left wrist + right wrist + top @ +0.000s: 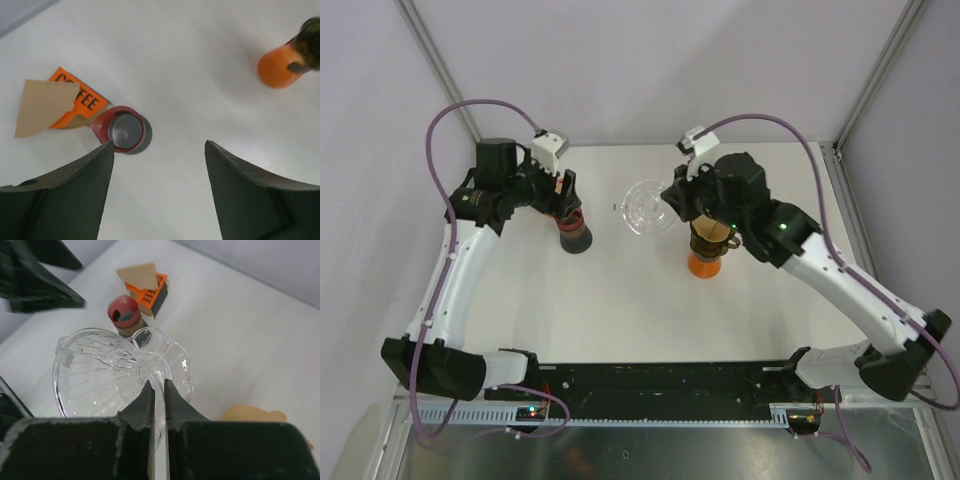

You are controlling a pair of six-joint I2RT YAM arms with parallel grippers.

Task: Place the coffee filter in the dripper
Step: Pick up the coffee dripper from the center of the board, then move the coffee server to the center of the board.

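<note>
The coffee filter (40, 107) is a tan paper cone lying on an orange box printed COFFEE (82, 100); it also shows in the right wrist view as the filter (139, 274) at the far side. The clear ribbed plastic dripper (105, 375) hangs tilted above the table, and my right gripper (158, 387) is shut on its wide rim. From above, the dripper (645, 207) sits mid-table with the right gripper (672, 205) at its right side. My left gripper (157, 150) stands open over the red-rimmed can, nothing between its fingers, just right of the box.
A red-rimmed can (125, 132) stands beside the box, close to my left finger (100, 160); it is the dark can (575, 235) from above. An orange cup (707, 260) with something tan in it stands under my right wrist. Grey walls enclose the table (620, 310).
</note>
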